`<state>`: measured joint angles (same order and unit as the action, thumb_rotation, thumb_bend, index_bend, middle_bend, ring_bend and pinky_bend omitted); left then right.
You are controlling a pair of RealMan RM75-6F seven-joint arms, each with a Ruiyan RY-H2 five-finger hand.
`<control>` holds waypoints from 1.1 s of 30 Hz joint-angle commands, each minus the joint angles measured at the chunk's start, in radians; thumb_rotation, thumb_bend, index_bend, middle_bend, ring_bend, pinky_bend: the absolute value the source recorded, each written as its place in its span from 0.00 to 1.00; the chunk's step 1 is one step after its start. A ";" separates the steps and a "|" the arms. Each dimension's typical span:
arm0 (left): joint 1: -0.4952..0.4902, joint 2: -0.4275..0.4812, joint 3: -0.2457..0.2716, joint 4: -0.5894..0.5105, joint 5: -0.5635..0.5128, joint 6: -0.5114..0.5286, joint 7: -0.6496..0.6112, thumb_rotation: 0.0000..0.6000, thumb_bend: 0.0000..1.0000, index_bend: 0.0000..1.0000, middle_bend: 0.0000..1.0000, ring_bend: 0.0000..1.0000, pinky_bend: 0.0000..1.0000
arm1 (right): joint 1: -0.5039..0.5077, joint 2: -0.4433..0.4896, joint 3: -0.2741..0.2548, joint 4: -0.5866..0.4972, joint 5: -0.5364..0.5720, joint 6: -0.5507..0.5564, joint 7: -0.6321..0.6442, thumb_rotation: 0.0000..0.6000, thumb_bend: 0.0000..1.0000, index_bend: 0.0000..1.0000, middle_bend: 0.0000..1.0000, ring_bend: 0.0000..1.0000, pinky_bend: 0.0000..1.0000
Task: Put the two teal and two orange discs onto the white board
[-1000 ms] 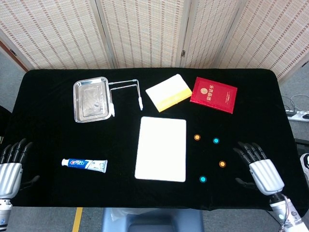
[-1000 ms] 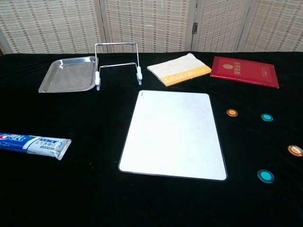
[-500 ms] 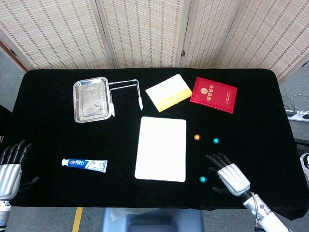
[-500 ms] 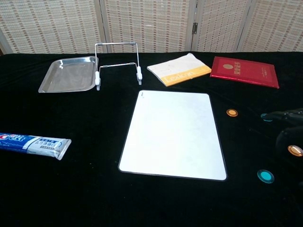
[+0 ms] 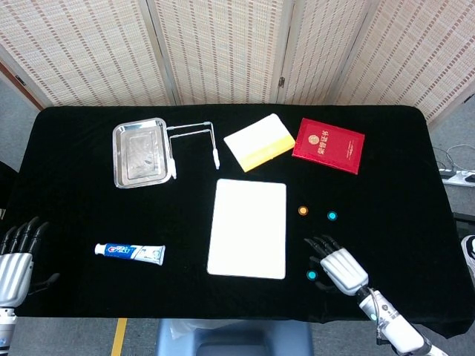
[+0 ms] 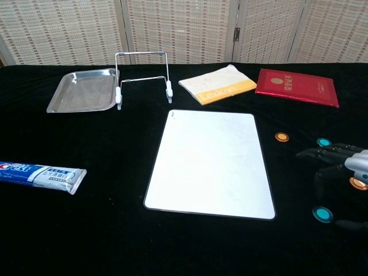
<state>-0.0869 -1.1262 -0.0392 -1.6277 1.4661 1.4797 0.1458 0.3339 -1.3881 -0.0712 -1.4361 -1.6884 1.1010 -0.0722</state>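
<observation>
The right robot hand (image 5: 340,268) hovers low over the black surface (image 5: 74,208), fingers apart and empty, right of the white board (image 5: 247,228). Under it, one orange disc (image 6: 357,184) shows only in the chest view, and a teal disc (image 5: 312,275) lies just beside its thumb; whether the fingers touch either one is hard to tell. Further back lie the other orange disc (image 5: 303,211) and the other teal disc (image 5: 332,216), apart from the board. The left robot hand (image 5: 15,256) hovers open above the surface's near left edge, near a toothpaste tube (image 5: 130,252).
</observation>
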 commanded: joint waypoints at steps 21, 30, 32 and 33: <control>0.004 -0.007 0.002 0.023 -0.011 -0.010 -0.021 1.00 0.15 0.00 0.00 0.00 0.00 | 0.032 -0.045 -0.013 0.043 0.037 -0.028 -0.022 0.89 0.34 0.47 0.10 0.00 0.00; 0.005 -0.009 0.003 0.033 -0.012 -0.011 -0.031 1.00 0.15 0.00 0.00 0.00 0.00 | 0.042 -0.056 -0.013 0.047 0.054 -0.037 -0.026 0.88 0.34 0.50 0.12 0.01 0.00; 0.005 -0.009 0.003 0.035 -0.011 -0.011 -0.033 1.00 0.15 0.00 0.00 0.00 0.00 | 0.044 -0.057 -0.015 0.045 0.056 -0.039 -0.028 0.88 0.35 0.51 0.13 0.00 0.00; 0.006 -0.009 0.003 0.036 -0.012 -0.012 -0.034 1.00 0.15 0.00 0.00 0.00 0.00 | 0.044 -0.057 -0.015 0.044 0.057 -0.039 -0.028 0.88 0.35 0.51 0.14 0.00 0.00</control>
<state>-0.0814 -1.1355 -0.0363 -1.5917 1.4545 1.4680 0.1120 0.3777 -1.4452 -0.0862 -1.3921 -1.6320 1.0621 -0.1004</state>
